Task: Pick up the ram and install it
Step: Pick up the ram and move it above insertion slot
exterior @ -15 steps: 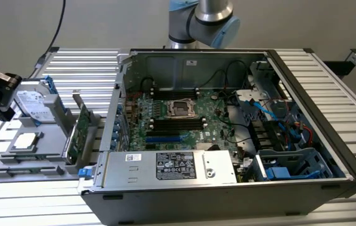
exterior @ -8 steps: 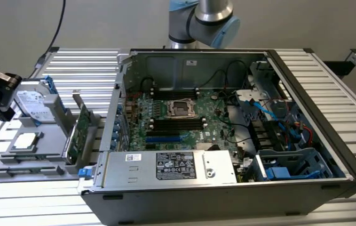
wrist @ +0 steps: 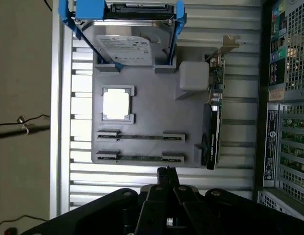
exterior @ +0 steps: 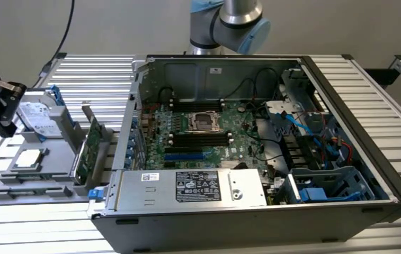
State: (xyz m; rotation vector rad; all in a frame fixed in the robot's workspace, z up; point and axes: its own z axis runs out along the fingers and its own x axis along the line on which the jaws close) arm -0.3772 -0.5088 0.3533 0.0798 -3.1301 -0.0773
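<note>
Your tool [wrist: 166, 172] has its fingers pressed together and carries nothing. It hangs above the slatted bench [wrist: 81, 188], just beside the grey tray [wrist: 152, 100]. The ram [wrist: 139, 157] stands on edge in the tray's cradle nearest the fingertips, close ahead of them and untouched. A second stick [wrist: 139, 137] stands parallel just beyond it. The open computer case [exterior: 221, 233] stands well apart, towards the exterior view's right.
</note>
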